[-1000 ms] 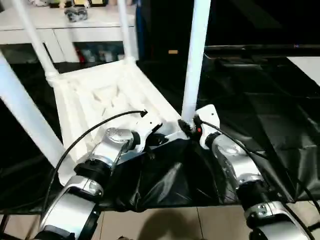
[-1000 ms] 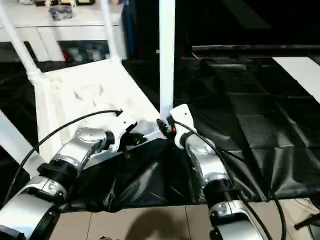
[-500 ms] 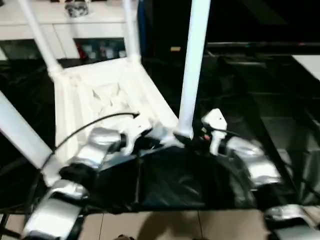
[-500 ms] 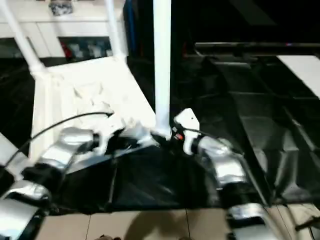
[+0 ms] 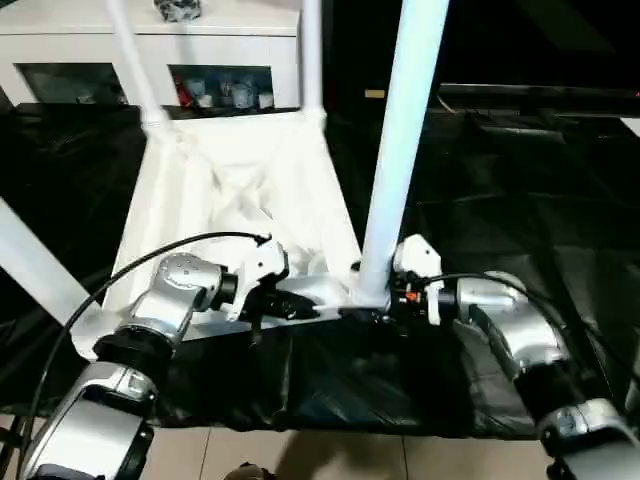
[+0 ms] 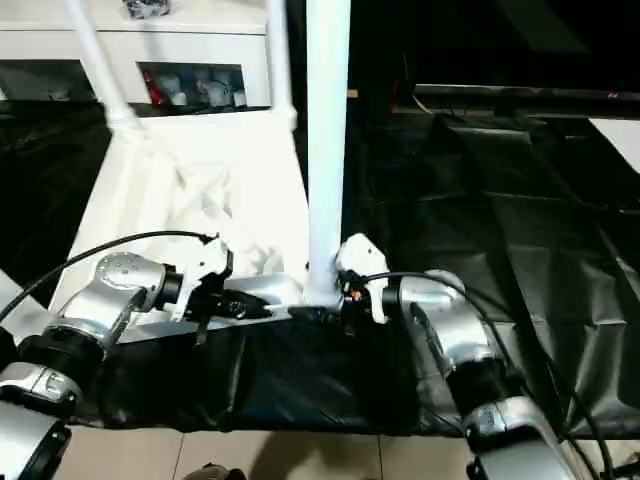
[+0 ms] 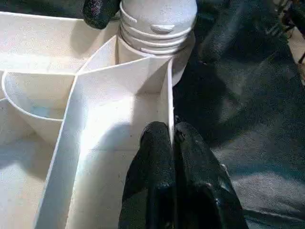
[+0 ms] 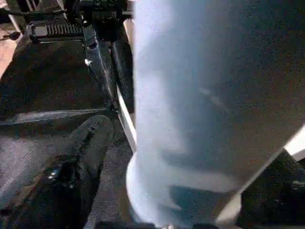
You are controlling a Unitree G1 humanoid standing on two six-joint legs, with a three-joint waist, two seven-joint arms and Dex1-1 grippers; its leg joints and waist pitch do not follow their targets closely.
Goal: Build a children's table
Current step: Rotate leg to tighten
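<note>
A: Where does the children's table (image 5: 240,190) lie, and how do we expect it to handle?

B: It lies upside down on the black-covered work surface (image 5: 480,220), ribbed underside up, with four legs standing in the corner sockets. The near leg (image 5: 400,140) rises between our arms. We judge the moulded plastic light and stiff, with a smooth, somewhat slippery finish; the long tubes would lever hard on their sockets if pushed high up.

A: Where do we take hold?

B: Low on a leg, near its flared base, or on a thin rib or rim wall. The left gripper (image 7: 172,143) is pinched tight on the edge wall of the tabletop, near the socket. The right gripper (image 8: 181,157) straddles the base of the near leg, one black finger (image 8: 81,162) on either side; we cannot tell whether it presses the tube or stands clear.

A: Any brands, labels or writing?

B: None readable on the table. The white cabinet (image 5: 150,50) behind holds small items, too small to read.
</note>
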